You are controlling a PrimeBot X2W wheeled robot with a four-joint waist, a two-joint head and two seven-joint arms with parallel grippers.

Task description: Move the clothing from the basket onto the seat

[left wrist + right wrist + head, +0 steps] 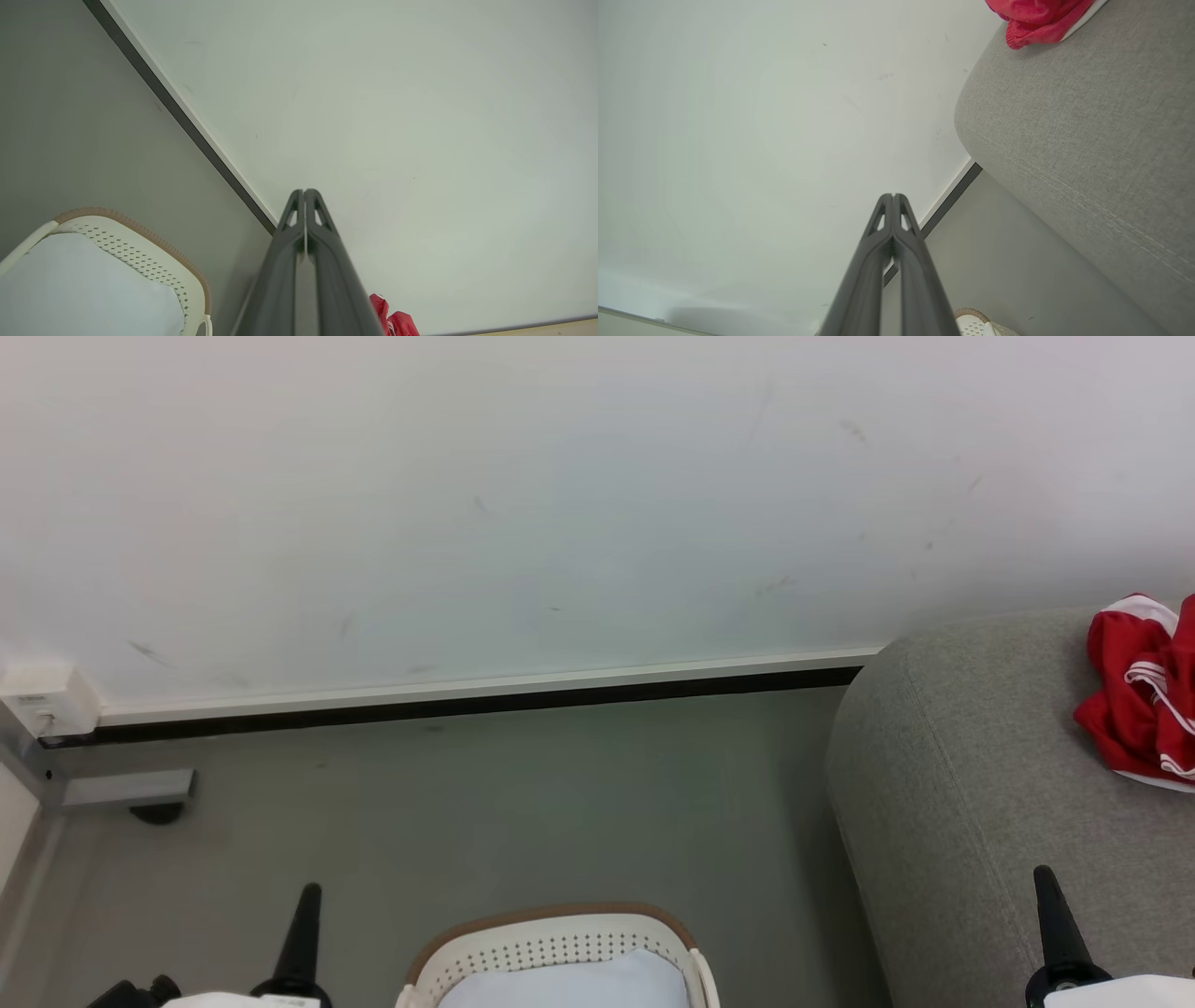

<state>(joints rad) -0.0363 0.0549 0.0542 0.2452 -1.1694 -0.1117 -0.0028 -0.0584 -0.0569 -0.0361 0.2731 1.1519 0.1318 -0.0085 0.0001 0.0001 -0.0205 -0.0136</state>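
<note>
At my far left, my left end effector [310, 896] hangs low over the floor [513, 803] with its two dark fingers pressed flat together and nothing between them; my left wrist view shows the tips meeting in one line. Just to its right the basket [560, 947] stands on the floor, near the seat's left side but apart from it. Inside its perforated far wall and brown rim I see a pale, smooth surface and no red, though the nearer part of the basket is cut off, so I cannot say whether anything is left there. Further right the seat [980, 756] rises, its rounded left corner close to the wall [560, 504]. The clothing [1134, 700], a crumpled red garment with white striped trim, lies on the seat's top, well in from the left edge and toward the far edge. At my far right, my right end effector [1044, 875] points up in front of the seat's near edge, fingers likewise closed and holding nothing. I judge the task far along, perhaps finished: at least one garment is on the seat, and what remains is to check the basket's hidden near part for more.
</note>
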